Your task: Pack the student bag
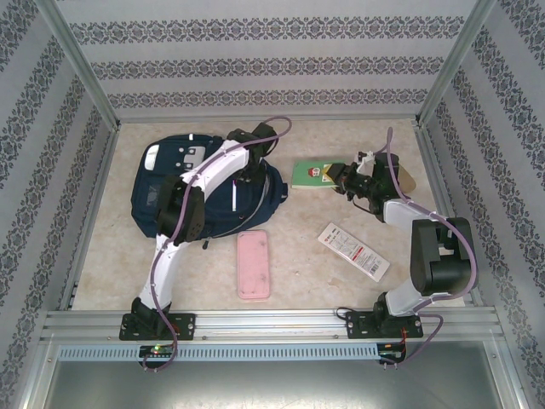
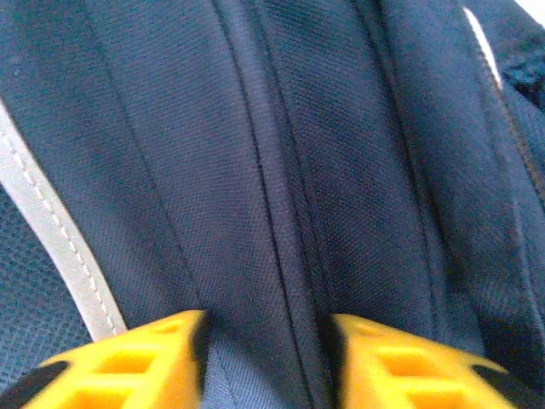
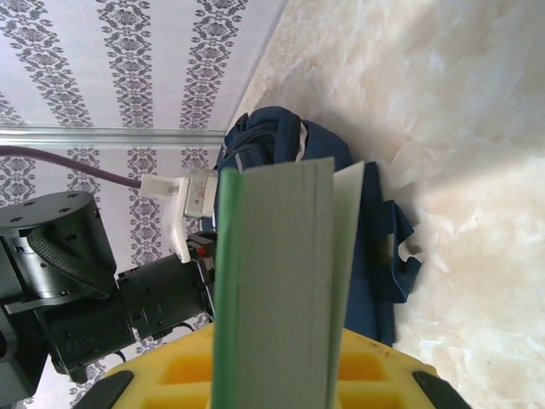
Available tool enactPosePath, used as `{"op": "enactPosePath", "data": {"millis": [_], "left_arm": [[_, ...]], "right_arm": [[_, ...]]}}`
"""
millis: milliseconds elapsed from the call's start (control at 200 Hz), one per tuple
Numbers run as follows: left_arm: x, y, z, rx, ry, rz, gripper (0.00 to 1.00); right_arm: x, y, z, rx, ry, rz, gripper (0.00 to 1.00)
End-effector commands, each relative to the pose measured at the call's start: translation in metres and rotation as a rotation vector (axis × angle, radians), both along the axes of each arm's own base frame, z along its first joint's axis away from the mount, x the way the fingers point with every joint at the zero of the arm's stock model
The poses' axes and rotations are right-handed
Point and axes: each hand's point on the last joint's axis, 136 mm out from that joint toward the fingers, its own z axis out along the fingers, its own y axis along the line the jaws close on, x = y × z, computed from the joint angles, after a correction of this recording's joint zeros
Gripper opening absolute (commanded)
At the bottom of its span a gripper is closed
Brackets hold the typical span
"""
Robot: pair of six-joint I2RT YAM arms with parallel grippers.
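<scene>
Nearest the arm bases, two loose items lie flat on the bench (image 1: 306,285): a pink case (image 1: 254,265) near the middle and a white packet with red print (image 1: 353,251) to its right, well apart from each other and untouched by either arm. Further in, the student bag (image 1: 266,194) lies on the left half of the bench, beyond the pink case, with the left arm stretched across it. The left claw (image 2: 268,325) is down at the navy fabric with its yellow fingers (image 2: 162,362) spread and nothing clamped. A stitched seam or zip line runs up between them, and a pale stripe passes to one side. Whether that line is a closed zip cannot be told, and no opening into the bag shows in the overhead view. At about the same depth on the right, the right claw (image 3: 281,366) is closed on a green-covered book (image 1: 309,173), gripping it by one end. In the wrist view the book stands edge-on out of the claw, with the bag beyond it. Judged status: early. No item is seen inside the bag and all four items are outside it, counting a tan one partly hidden behind the right arm. Work left: open the bag or hold it open, then insert the book, the pink case, the packet and the tan item.
</scene>
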Motion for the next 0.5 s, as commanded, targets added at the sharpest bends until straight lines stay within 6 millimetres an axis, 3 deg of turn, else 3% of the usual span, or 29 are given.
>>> {"op": "enactPosePath", "data": {"millis": [0,55,230,495], "left_arm": [[-0.009,0.010,0.005,0.071,0.030,-0.018,0.13],[-0.008,0.009,0.016,0.061,0.009,-0.015,0.00],[-0.003,0.007,0.073,-0.002,-0.094,-0.009,0.00],[-0.002,0.019,0.160,-0.156,-0.262,0.016,0.00]], "right_arm": [[0.003,0.007,0.017,-0.020,-0.076,0.024,0.00],[0.003,0.012,0.017,-0.023,-0.079,0.034,0.00],[0.006,0.030,0.018,-0.027,-0.087,0.065,0.00],[0.019,0.077,0.021,-0.028,-0.123,0.126,0.00]]}}
